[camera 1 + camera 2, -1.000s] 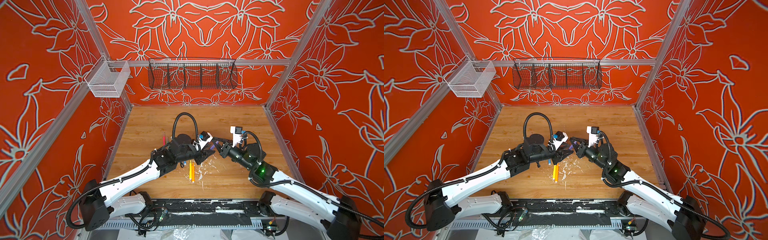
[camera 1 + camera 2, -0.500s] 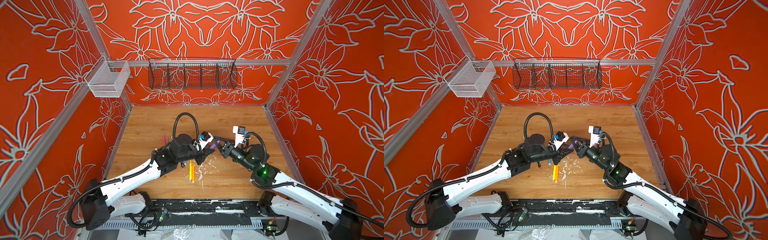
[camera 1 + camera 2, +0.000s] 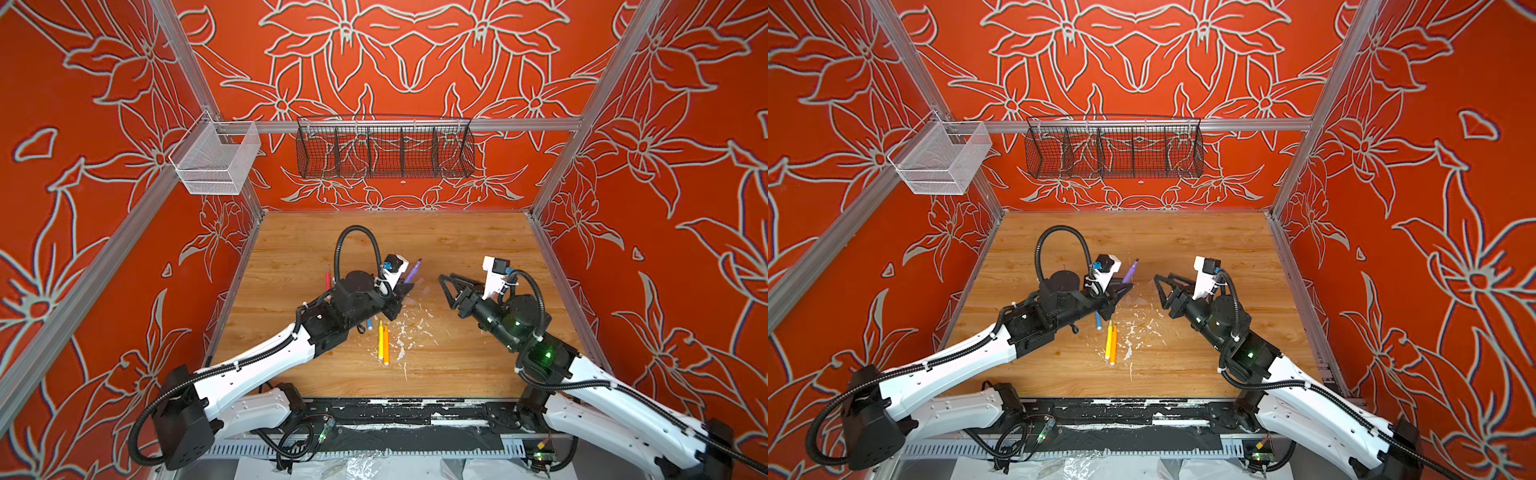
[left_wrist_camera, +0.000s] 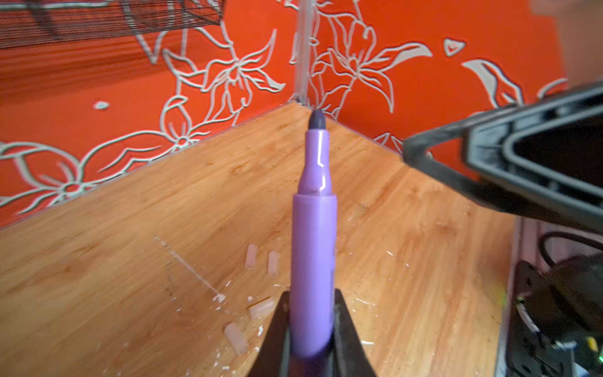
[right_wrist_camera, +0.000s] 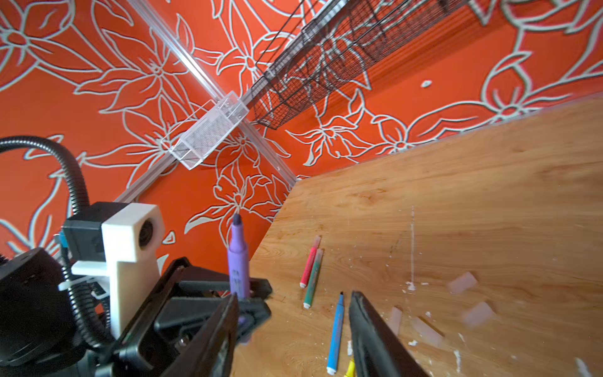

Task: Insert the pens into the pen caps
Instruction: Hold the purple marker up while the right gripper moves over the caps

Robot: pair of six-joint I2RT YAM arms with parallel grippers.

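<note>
Wooden tabletop point(image 3: 457, 249) under orange floral walls: left gripper point(image 4: 311, 306) clamps the uncapped purple pen point(image 4: 314, 235) tip-up, right gripper point(image 3: 445, 291) stands parted and empty near that pen, clear pen caps point(image 4: 251, 256) lie below it, so capping probably next requires fetching a cap.

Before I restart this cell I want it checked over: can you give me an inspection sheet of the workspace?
Surface: wooden table, speckled with white flecks.
Job's things: purple pen uncapped, held; yellow pen and orange pen side by side; blue pen, green pen, pink-red pen lying; clear caps loose.
Clutter: nothing seen beyond the flecks.
Jaws: left jaws shut on the purple pen; right jaws apart, empty.
Cables: black hose loops at each wrist.
Surroundings: black wire basket, white mesh basket, red floral walls.
</note>
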